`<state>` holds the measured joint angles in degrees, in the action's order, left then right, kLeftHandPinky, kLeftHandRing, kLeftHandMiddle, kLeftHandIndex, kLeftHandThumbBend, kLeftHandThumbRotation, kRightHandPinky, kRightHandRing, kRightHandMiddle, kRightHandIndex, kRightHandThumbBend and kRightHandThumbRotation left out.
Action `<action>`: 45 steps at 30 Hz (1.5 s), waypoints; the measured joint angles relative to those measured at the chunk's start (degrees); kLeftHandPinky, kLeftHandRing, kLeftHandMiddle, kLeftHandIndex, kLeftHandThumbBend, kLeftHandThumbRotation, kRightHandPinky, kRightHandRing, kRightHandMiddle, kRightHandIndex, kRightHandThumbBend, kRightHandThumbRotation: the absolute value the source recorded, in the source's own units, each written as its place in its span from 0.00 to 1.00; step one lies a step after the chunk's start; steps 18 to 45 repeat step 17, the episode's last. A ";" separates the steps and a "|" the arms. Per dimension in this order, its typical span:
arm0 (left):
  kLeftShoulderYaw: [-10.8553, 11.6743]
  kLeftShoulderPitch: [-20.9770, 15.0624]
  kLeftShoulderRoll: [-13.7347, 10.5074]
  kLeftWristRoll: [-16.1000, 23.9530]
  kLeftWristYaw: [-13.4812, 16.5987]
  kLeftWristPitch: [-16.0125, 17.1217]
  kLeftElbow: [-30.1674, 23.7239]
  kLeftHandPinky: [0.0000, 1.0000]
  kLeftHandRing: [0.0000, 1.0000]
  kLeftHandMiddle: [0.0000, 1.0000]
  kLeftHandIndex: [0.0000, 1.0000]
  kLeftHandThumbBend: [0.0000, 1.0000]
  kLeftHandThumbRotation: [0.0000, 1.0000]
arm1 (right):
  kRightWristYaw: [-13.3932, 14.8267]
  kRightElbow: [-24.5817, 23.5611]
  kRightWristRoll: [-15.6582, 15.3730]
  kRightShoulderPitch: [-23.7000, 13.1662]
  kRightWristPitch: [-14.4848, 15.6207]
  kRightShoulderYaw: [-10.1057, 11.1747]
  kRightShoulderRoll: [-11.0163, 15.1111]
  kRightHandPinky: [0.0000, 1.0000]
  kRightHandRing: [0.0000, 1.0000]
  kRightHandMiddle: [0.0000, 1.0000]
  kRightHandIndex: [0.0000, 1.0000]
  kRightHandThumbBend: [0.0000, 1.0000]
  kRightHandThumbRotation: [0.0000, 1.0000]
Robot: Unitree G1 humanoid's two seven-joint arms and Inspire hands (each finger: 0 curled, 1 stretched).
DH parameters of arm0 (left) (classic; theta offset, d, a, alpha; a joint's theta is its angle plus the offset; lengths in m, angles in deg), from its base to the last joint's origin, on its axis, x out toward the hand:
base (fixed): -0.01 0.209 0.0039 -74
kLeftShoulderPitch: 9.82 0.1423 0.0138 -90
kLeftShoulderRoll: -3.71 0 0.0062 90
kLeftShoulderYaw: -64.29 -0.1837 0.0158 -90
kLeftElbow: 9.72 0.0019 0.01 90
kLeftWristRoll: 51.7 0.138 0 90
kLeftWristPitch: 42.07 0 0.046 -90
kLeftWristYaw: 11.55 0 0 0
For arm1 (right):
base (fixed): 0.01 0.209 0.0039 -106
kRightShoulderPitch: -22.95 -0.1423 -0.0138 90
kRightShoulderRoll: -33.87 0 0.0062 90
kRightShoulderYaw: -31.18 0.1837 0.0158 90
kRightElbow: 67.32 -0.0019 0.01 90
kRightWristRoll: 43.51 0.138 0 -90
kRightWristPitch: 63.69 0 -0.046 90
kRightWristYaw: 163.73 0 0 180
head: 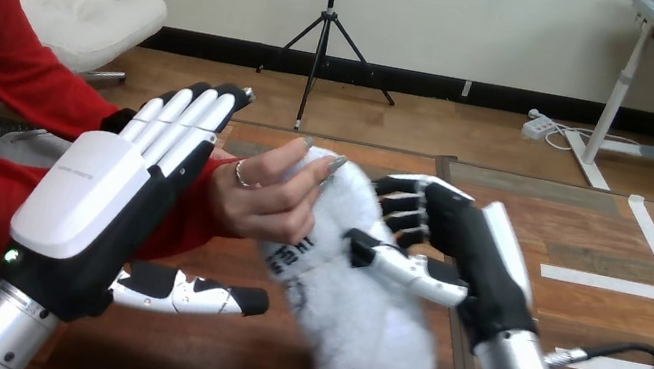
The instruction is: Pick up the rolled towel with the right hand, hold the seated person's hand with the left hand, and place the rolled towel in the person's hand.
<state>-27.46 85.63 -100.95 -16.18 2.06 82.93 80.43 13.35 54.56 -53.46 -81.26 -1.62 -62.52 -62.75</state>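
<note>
Head view, and the white fluffy rolled towel [350, 321] is tilted over the middle of the brown wooden table [595, 252]; the robot's right hand [456, 238] has it from the right, fingers [406, 204] curled against its upper end, thumb [400, 266] pressed across its front; the person's hand [264, 199] is on the same towel from the left, fingertips draped over the top; the left hand [93, 194] stands at the person's red-sleeved wrist, fingers straight, thumb [192, 293] stretched out below the wrist, gripping nothing; contact there, cannot tell.
</note>
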 measured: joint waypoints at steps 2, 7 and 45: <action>0.08 0.21 0.14 0.00 0.07 0.29 -0.18 1.00 1.00 1.00 1.00 1.00 0.57 | 0.24 0.34 0.13 0.00 -0.04 0.38 0.18 0.50 0.59 0.63 0.67 0.96 0.48; 0.20 0.77 0.34 0.06 0.09 0.72 -0.62 1.00 1.00 1.00 1.00 1.00 0.58 | 0.68 1.01 0.23 0.00 -0.05 1.23 0.61 0.51 0.61 0.65 0.70 0.98 0.52; 0.38 1.58 0.62 0.10 0.10 1.14 -1.38 1.00 1.00 1.00 1.00 1.00 0.58 | 0.93 1.50 0.20 -0.02 -0.20 1.88 1.85 0.59 0.69 0.72 0.76 1.00 0.60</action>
